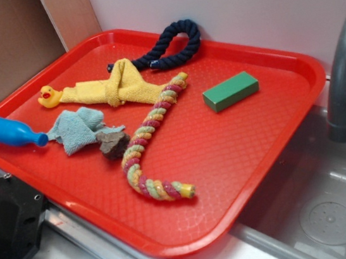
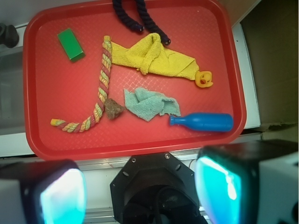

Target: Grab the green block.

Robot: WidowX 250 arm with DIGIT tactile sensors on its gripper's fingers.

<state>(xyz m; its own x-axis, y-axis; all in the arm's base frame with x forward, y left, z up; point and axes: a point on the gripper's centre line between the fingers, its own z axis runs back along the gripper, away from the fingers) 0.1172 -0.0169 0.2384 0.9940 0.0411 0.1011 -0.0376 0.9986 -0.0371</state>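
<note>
We are at the very start: the approach to the green block [image 1: 231, 90] is not yet begun. Our hand [image 2: 140, 189] hangs high above the near edge of the red tray [image 1: 243, 178], its two fingers [image 2: 56, 196] spread wide and empty. The block lies flat near the tray's far corner on the sink side, apart from everything else; the multicoloured rope [image 1: 153, 146] is its closest neighbour, but well clear. Next, we judge, we must travel across the tray, line the fingers up across the block's narrow width, then descend and close. The open space around it should make this easy.
</note>
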